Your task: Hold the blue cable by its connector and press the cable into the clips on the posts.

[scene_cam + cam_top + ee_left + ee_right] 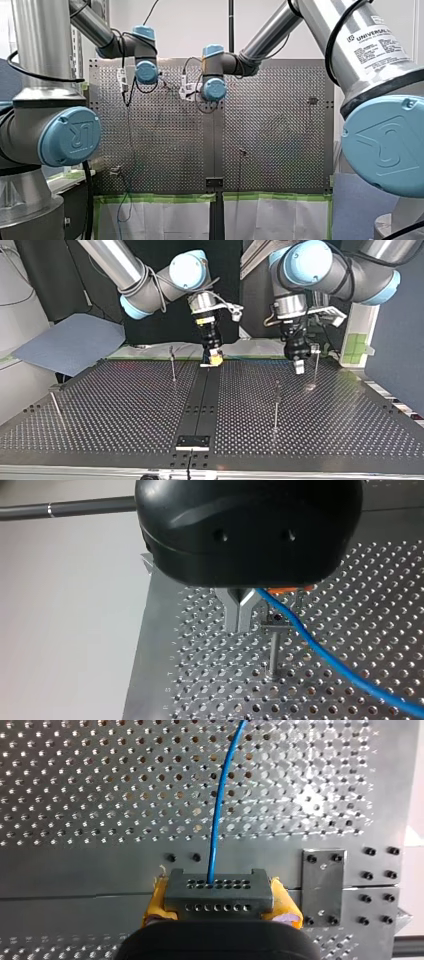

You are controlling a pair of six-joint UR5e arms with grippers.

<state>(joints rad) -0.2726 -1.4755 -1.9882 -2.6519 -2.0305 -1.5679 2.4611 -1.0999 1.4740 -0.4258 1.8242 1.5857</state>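
In the right wrist view my right gripper [220,912] is shut with its yellow pads [157,900] on the grey connector [218,892]. The blue cable [216,825] runs out of the connector, ahead over the perforated plate. In the left wrist view my left gripper [241,617] has its metal fingers together on the blue cable [320,647], which trails away to one side. A post with a clip [274,630] stands right beside these fingers, and the cable passes close over the clip. In the top view my right gripper [215,359] is near the middle and my left gripper [298,366] is at the right.
Thin posts stand on the perforated table [125,410]: one [172,362] beside my right gripper, one [276,402] nearer the camera, one [316,365] next to my left gripper, one [55,405] at the far left. A black strip [200,405] runs down the middle.
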